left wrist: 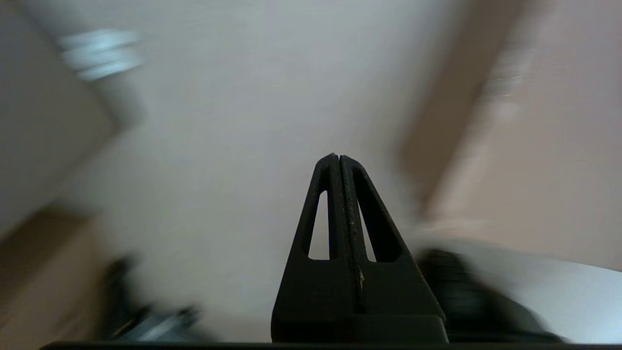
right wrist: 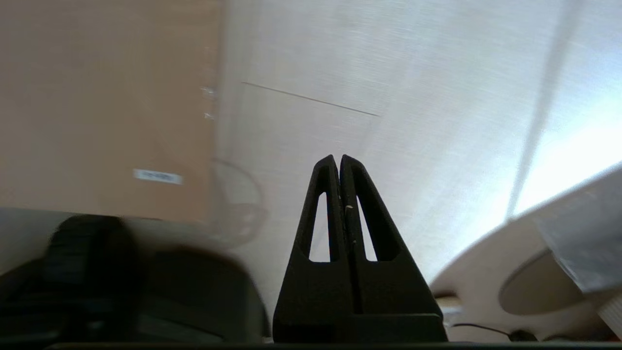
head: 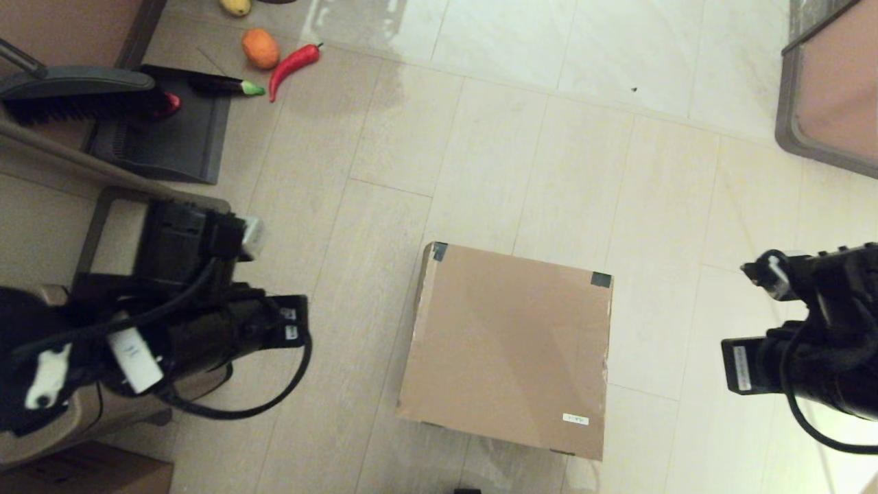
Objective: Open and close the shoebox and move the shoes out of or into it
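Note:
The brown cardboard shoebox (head: 511, 346) lies on the floor in the middle of the head view, its flap lid shut flat, dark tape on the two far corners and a small white sticker near the front. Its lid (right wrist: 97, 107) also shows beside the right gripper. The shoes are out of view. My left gripper (left wrist: 338, 158) is shut with nothing in it, well left of the box over the floor. My right gripper (right wrist: 338, 158) is shut and empty too, held to the right of the box. In the head view only the arm bodies show.
At the back left lie a dark dustpan (head: 171, 130) with a brush (head: 75, 96), an orange fruit (head: 260, 48), a red chili (head: 293, 63) and an eggplant (head: 226, 86). A beige stool frame (head: 103, 226) stands under my left arm. A grey-edged piece of furniture (head: 830, 89) stands back right.

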